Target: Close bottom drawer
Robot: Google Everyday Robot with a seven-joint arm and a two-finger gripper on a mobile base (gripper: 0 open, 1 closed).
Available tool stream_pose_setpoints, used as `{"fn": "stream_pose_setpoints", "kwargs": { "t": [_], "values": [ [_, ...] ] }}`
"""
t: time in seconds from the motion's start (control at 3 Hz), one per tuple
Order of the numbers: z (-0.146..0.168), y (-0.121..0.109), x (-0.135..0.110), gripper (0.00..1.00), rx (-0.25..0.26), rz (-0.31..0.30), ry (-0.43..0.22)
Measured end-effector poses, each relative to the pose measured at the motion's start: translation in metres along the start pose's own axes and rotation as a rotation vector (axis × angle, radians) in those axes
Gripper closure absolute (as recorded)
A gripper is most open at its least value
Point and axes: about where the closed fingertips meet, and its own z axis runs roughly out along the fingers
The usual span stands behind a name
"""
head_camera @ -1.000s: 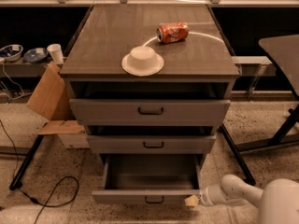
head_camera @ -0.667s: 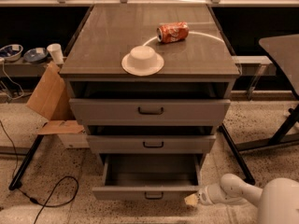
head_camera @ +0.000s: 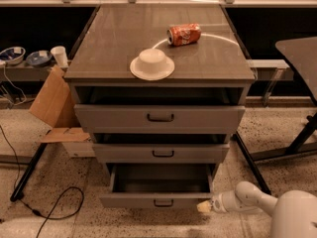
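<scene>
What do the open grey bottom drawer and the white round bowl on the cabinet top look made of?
The grey bottom drawer looks like painted sheet metal: thin flat walls, even matte grey finish. The white round bowl looks like paper or foam, matte and thin-rimmed; which one is unclear. The gripper sits by the drawer front's right corner.

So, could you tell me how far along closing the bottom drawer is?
Partly done: the bottom drawer has been pushed in some way but still stands partly out, its grey interior showing. In hand: the gripper sits low at the front panel's right end; contact is unclear. Left: pushing it in fully.
</scene>
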Motion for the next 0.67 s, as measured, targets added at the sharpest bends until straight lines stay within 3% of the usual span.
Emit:
{"fn": "stream_pose_setpoints", "kwargs": {
  "t": [0.33, 0.67],
  "values": [
    [-0.0014, -0.0130, -0.0208, 1.00, 0.003, 0.030, -0.041],
    [-0.0014, -0.0130, -0.0209, 1.00, 0.003, 0.030, -0.041]
  ]
}}
